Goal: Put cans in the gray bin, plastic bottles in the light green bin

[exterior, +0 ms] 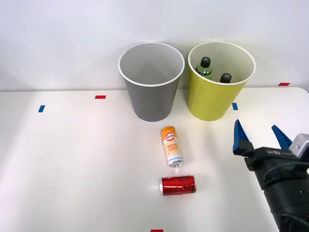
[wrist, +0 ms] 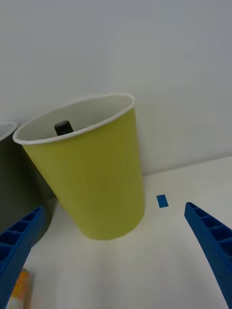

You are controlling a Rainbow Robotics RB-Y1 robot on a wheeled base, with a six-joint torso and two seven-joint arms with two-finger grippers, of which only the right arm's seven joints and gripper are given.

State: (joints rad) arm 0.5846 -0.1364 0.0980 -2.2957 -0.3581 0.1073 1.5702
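Gray, round, tapered plastic bin (exterior: 152, 92) with a white rim stands left of its yellow-green twin (exterior: 217, 99), which holds two black-capped plastic bottles (exterior: 204, 67). Nearer, a slim orange-and-white can (exterior: 172, 146) and a dented shiny red can (exterior: 177, 185) lie on the smooth white desk (exterior: 72, 169): probably light, slick and crushable, best pinched across mid-body. Rightmost, the blue ribbed gripper (exterior: 260, 137) gapes wide, empty.

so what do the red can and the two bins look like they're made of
Red can: looks like thin metal, glossy, with dents catching light. Gray bin and light green bin: probably plastic, smooth matte walls, white rims, pale insides.
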